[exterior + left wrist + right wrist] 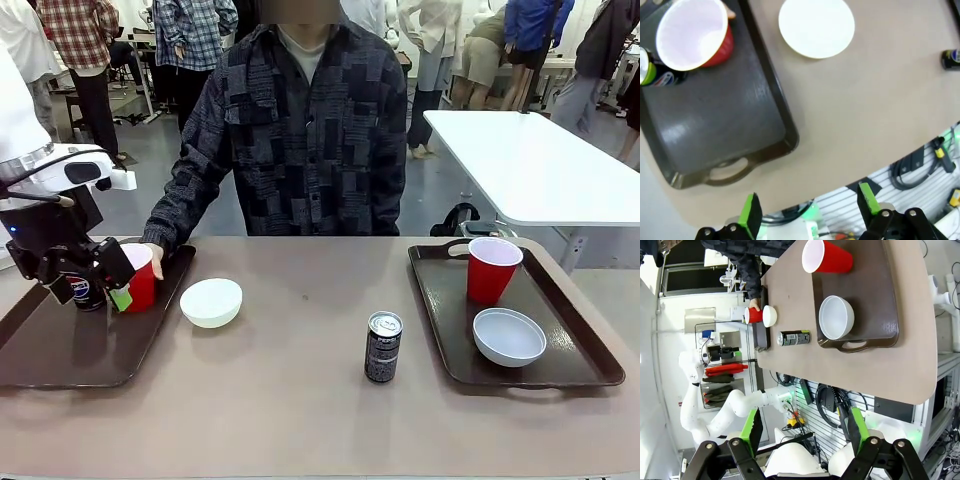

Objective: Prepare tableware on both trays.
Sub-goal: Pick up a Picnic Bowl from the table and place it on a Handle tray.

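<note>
On the left tray (60,350) stand a red cup (140,280) and a black Pepsi can (84,292); a person's hand (152,255) rests on that cup. My left gripper (92,282) hangs open above the tray's near end, fingers (751,215) empty, with cup (692,32) and can (652,70) farther off. A white bowl (211,302) and a black can (383,347) sit on the bare table. The right tray (570,340) holds a red cup (492,268) and a white bowl (509,336). My right gripper (802,432) is open and empty, well back from that tray (875,295).
The person stands at the table's far side behind the gap between the trays. A white table (540,165) and other people are farther back. Bare tabletop (300,400) lies between the two trays around the black can. Cables and a rack (920,165) show below the table's near edge.
</note>
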### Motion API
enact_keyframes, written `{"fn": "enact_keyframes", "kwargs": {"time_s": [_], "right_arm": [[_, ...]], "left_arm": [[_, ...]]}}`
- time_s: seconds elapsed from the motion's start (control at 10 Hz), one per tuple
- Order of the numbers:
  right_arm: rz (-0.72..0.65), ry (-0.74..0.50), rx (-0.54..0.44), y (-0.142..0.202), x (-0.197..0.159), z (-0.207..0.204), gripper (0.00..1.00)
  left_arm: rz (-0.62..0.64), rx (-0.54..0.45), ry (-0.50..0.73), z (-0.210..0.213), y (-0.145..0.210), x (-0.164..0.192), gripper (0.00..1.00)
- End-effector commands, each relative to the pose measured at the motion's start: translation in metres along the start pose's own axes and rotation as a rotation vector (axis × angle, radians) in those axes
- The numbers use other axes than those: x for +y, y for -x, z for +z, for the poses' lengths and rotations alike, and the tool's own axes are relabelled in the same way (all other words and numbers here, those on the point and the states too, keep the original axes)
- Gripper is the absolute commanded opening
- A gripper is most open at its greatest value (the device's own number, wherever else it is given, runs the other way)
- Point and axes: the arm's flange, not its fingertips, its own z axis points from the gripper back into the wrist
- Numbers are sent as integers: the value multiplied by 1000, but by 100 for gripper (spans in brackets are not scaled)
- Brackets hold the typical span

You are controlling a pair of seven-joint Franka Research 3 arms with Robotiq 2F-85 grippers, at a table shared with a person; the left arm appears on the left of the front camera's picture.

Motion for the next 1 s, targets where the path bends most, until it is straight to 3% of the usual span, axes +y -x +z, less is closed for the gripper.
{"fn": "enact_keyframes", "kwargs": {"time_s": [0.0, 0.3, 0.9], "right_arm": [[16, -21, -8, 1, 0, 1, 89], [16, -21, -8, 1, 0, 1, 89], [16, -21, -8, 1, 0, 1, 89]], "left_arm": [[50, -22, -44, -4, -10, -2, 100], [111, -56, -50, -16, -46, 1, 100], [218, -103, -88, -88, -123, -8, 100]]}}
